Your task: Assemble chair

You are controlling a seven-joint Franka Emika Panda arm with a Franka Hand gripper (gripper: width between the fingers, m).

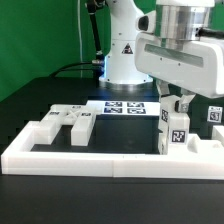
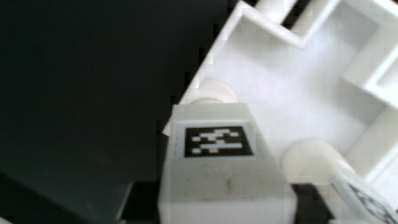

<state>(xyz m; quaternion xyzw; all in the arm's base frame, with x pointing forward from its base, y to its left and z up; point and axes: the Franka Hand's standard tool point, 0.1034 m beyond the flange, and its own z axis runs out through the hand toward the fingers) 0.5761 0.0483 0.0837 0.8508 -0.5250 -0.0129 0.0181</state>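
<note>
Seemingly chair leg (image 1: pixel 177 131) just inside rail (image 1: pixel 100 160)

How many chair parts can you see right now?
5: three parts at the exterior view's left; one part upright in the claw; one part at its right edge. Others may be hidden.

A black table (image 1: pixel 100 205) carried the marker board (image 1: pixel 125 108), which lay flat toward the back with its printed tags facing up. In front of the marker board, a low white rail (image 1: pixel 100 160) ran along the table's near side, and at the exterior view's left it turned back toward the board. Behind the marker board hung a green backdrop (image 1: pixel 40 30). A dark cable (image 1: pixel 75 68) lay on the table to the exterior view's left of the board. The wrist view showed a tagged white part and other white pieces beside bare table (image 2: pixel 71 80).
</note>
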